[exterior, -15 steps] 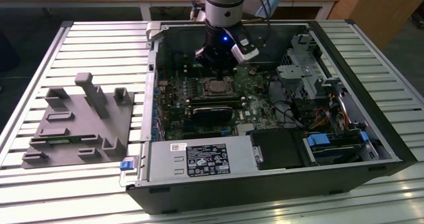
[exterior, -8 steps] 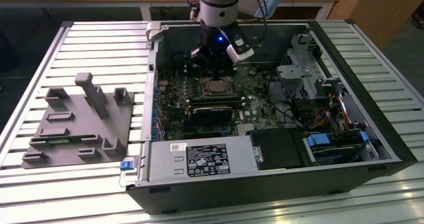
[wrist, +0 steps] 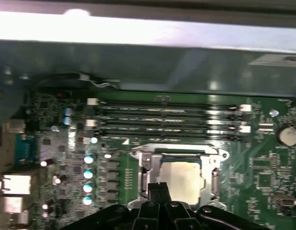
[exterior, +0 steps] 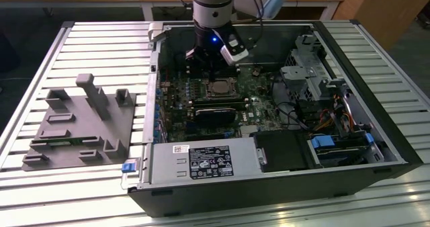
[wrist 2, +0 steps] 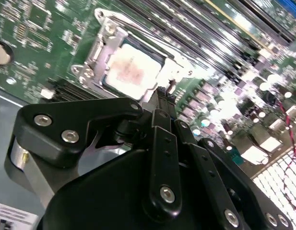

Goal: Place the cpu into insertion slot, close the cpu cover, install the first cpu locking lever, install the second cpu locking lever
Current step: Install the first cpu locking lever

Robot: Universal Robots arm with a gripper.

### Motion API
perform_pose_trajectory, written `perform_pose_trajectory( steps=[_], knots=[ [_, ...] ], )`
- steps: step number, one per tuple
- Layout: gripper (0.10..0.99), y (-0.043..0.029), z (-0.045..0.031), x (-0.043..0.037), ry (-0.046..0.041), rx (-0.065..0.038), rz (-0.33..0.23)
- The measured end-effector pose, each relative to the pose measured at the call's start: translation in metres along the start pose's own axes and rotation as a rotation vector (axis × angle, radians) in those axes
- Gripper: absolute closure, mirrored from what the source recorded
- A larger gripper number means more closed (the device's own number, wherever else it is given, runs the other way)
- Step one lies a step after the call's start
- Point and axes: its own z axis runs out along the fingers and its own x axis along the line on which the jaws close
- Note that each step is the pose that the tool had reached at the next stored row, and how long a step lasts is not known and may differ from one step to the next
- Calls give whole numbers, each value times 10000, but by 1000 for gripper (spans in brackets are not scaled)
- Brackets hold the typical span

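Exterior view: arm (exterior: pixel 213 8) vertical, pincer (exterior: pixel 211 77) down by the cpu cover (exterior: pixel 220 89).

The exterior view looks steeply down from above and outside the case (exterior: pixel 269 186). It stands far enough back to take in the whole case, the table (exterior: pixel 80 41) and the arm (exterior: pixel 213 5).

Both wrist views sit close over the motherboard (wrist: pixel 66 158), each with the gripper (wrist: pixel 158 189) in its foreground. The first wrist view faces the board nearly square-on. The second wrist view looks across it at a slant and is nearer.

All three views share the cpu (wrist 2: pixel 133 72) and the memory slots (wrist: pixel 167 117) beside it.
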Motion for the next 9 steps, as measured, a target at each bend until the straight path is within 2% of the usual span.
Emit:
perform_pose_trajectory(
  steps=[9],
  knots=[
    [980, 4, -7, 235, -9, 1, -1]
  ],
)
